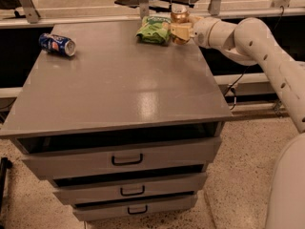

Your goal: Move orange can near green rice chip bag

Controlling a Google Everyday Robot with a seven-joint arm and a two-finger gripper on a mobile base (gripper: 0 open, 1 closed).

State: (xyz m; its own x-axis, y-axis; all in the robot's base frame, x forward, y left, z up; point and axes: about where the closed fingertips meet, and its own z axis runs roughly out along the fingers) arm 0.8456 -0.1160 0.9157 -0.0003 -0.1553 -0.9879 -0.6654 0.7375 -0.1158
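Orange can point(179, 14) upright, being released by end effector point(181, 31), just beside green rice chip bag point(153, 30).

A blue Pepsi can point(57, 44) lies on its side at the far left of a grey cabinet top point(124, 87). Below it are three drawers point(127, 160) with black handles, standing on a speckled floor point(236, 175).

Tabletop point(119, 80) glare; gripper point(179, 32) releases orange can point(179, 14) at dim far edge.

Upright orange can point(179, 15), being released by the pincer point(178, 31), just beside the crinkly green rice chip bag point(153, 30)
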